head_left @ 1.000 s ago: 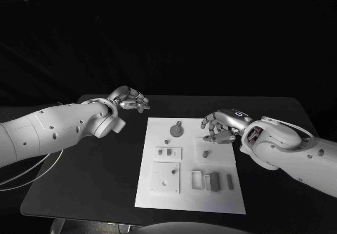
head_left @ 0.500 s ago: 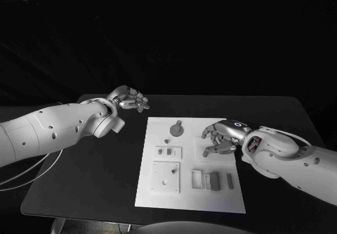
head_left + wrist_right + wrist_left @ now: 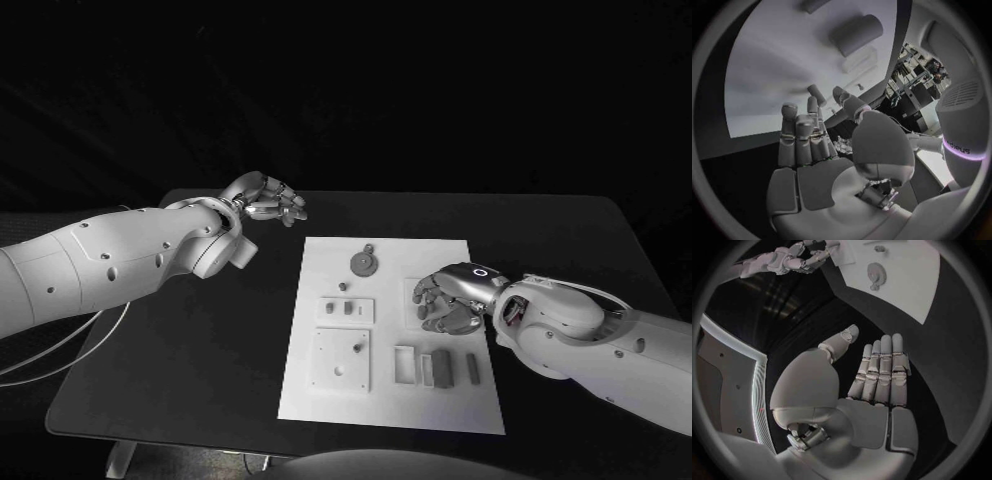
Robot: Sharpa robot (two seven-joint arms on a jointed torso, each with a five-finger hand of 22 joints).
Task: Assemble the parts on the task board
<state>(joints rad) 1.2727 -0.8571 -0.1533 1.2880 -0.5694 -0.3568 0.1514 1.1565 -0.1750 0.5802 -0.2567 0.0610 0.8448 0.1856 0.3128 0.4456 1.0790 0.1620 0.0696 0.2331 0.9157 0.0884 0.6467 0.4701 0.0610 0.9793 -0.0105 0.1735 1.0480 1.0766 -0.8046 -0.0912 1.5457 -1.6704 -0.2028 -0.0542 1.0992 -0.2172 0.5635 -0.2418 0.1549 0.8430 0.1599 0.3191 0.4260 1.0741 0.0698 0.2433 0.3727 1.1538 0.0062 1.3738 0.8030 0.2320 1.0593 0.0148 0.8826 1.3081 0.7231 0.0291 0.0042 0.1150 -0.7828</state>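
Note:
The white task board (image 3: pixel 326 400) lies in the middle of the black table. On it are a round toothed disc (image 3: pixel 365 263), a small peg (image 3: pixel 343 289), a small plate with two pegs (image 3: pixel 346 311), a square plate (image 3: pixel 342 360) and upright blocks (image 3: pixel 437 369). My right hand (image 3: pixel 450 300) hovers over the board's right middle with its fingers bent downward and nothing in them. In the right wrist view a short cylinder part (image 3: pixel 856 32) stands on the board (image 3: pixel 773 65) beyond the fingertips. My left hand (image 3: pixel 267 200) hangs beyond the board's far left corner, fingers half curled, holding nothing.
The left wrist view shows the toothed disc (image 3: pixel 876 274) on the board (image 3: pixel 911 290) and my right hand (image 3: pixel 786 260) farther off. Bare black table (image 3: pixel 188 350) surrounds the board on both sides.
My right hand has moved toward the robot along the board's right side and lower, and now covers the small peg that stood there. The left hand has stayed put.

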